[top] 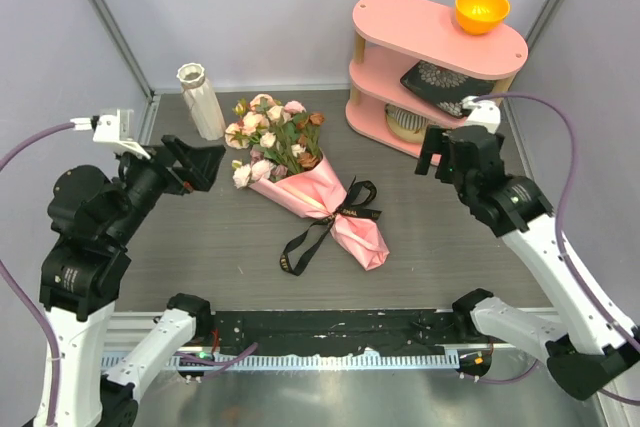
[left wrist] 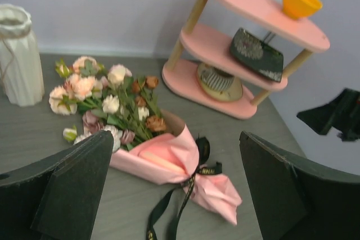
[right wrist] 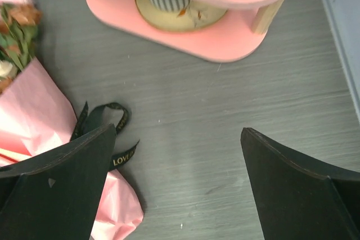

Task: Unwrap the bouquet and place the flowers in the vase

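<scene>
The bouquet (top: pixel 305 179) lies on its side in the middle of the counter (top: pixel 440 247). Its flower heads point far and left, and the pinched tail of its pink paper wrap (top: pixel 362 239) points near and right. A black ribbon (top: pixel 345 212) is tied round the narrow waist of the cone, with its loose ends trailing toward the near edge. The wrap is on and the knot is not undone. The vase (top: pixel 201 99) stands upright at the far left, near the flowers (top: pixel 270 142) but not touching them, with no stems in it.

Both arms hover above the counter with nothing held. The left gripper (top: pixel 203 161) is spread wide just left of the flower heads. The right gripper (top: pixel 441 155) is spread wide too, in front of the pink shelf (top: pixel 440 32) at the far right.

The bundle looks light. The paper seems thin and crinkly and likely to crumple or slide rather than resist, so a pull from one side would probably drag the whole bouquet across the counter. One gripper should pin the paper tail or the waist while the other works.

The ribbon looks soft, flat and slippery. A loose end, where it lifts slightly off the counter, is the best place to pinch it. The blooms look soft and easy to crush, while the stems hidden under the paper are probably stiffer. The flowers are best held on the stems below the leaves, not by the heads.

The vase is tall and slim with a narrow mouth, so it may tip if the stems knock its rim.
</scene>
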Robot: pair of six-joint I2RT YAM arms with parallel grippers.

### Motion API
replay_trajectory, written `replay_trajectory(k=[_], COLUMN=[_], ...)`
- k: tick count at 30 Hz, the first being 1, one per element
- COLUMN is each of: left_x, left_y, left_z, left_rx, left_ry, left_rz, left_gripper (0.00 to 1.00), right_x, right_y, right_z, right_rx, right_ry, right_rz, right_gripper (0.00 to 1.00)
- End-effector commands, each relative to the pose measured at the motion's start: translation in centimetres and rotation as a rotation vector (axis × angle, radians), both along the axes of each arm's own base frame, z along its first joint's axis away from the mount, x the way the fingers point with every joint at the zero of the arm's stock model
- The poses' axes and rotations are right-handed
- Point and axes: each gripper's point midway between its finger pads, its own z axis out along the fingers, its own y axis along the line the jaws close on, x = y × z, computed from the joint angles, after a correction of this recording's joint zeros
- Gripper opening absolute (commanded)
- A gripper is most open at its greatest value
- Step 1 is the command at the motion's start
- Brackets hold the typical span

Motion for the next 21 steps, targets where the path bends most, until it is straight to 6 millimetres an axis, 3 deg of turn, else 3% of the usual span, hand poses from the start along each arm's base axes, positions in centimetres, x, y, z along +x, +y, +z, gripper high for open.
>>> replay_trajectory(k=[1,4,7,8,9,11,12,13,14,15,16,17,21], left_x=[-2.4,-2.3,-1.7,-1.9,-1.3,-0.9,-1.4,-1.0,-0.8,-1.0,-0.6,-0.5,0.4], left_y=[-1.3,-1.9,-3.1,-4.0,-4.8,-6.6,-8.2,-9.4,-10.1,-10.9,-11.5,-11.8,-13.2], left_z=[-1.2,-2.6,-5.0,-5.5,-7.4,-8.5,-10.3,-10.5,-12.6,-13.2,-13.2,-14.7,-16.8], left_rx=[0.016,0.012,-0.006,-0.019,-0.048,-0.103,-0.13,-0.191,-0.219,-0.253,-0.288,-0.298,-0.29], left_ry=[0.007,0.048,0.126,0.15,0.225,0.275,0.343,0.377,0.438,0.472,0.467,0.499,0.539], left_rz=[-0.113,-0.147,-0.196,-0.245,-0.271,-0.358,-0.461,-0.518,-0.554,-0.603,-0.622,-0.628,-0.642], left_gripper=[1.0,1.0,1.0,1.0,1.0,1.0,1.0,1.0,1.0,1.0,1.0,1.0,0.99], right_x=[1.5,2.5,3.6,3.6,3.9,3.7,4.1,4.3,3.9,4.4,4.5,4.6,5.4], right_y=[2.8,4.5,6.5,7.9,8.7,10.3,11.7,12.0,12.8,13.5,13.8,14.0,15.0], right_z=[-3.0,-3.6,-5.6,-6.6,-7.7,-9.5,-9.7,-10.3,-11.5,-12.2,-12.9,-13.6,-16.2], right_rx=[0.046,0.078,0.093,0.116,0.13,0.155,0.192,0.198,0.226,0.244,0.252,0.26,0.295], right_ry=[0.094,0.115,0.167,0.2,0.211,0.245,0.236,0.236,0.266,0.272,0.288,0.306,0.347], right_rz=[0.07,0.109,0.179,0.243,0.272,0.351,0.409,0.417,0.446,0.46,0.463,0.462,0.453], right_gripper=[1.0,1.0,1.0,1.0,1.0,1.0,1.0,1.0,1.0,1.0,0.98,0.97,0.83])
